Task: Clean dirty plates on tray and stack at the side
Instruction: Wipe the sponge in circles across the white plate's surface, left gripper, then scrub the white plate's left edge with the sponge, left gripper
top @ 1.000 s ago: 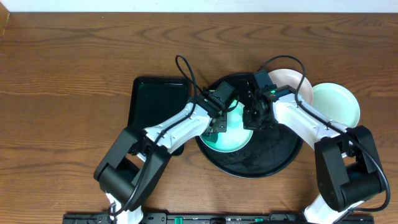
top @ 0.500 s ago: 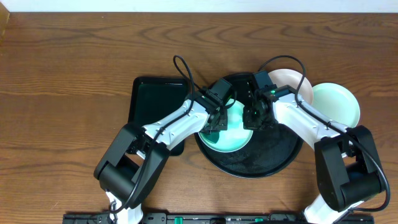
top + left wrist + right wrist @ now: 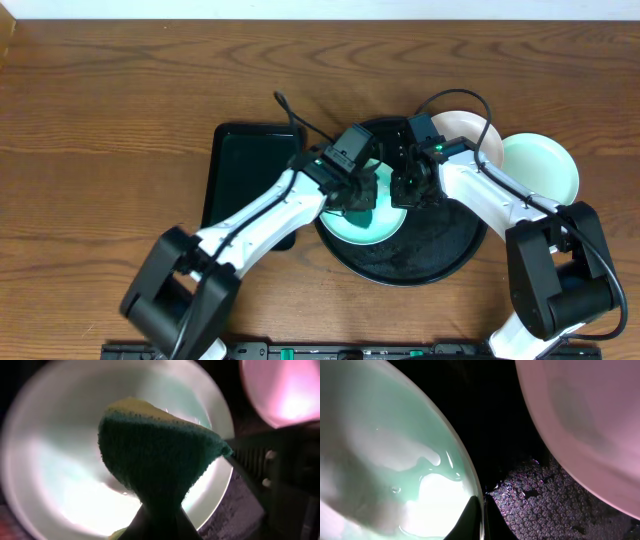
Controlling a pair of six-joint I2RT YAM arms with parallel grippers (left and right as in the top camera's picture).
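A pale mint plate (image 3: 378, 222) lies on the round black tray (image 3: 420, 268). My left gripper (image 3: 357, 193) is shut on a dark green sponge (image 3: 159, 455), which is held above that plate (image 3: 60, 455). My right gripper (image 3: 410, 190) is shut on the plate's right rim (image 3: 470, 475), one finger inside and one outside. A white plate (image 3: 468, 133) sits at the tray's back right edge and also shows in the wrist views (image 3: 282, 390) (image 3: 590, 425). Another mint plate (image 3: 545, 165) rests on the table to the right of the tray.
A smaller black rectangular tray (image 3: 245, 165) lies left of the round tray, partly under my left arm. Both arms cross over the round tray's back half. Bare wooden table (image 3: 110, 130) surrounds everything.
My left gripper has lifted the sponge up off the mint plate, and the left arm's elbow has swung to the left. The right gripper has kept still on the rim.
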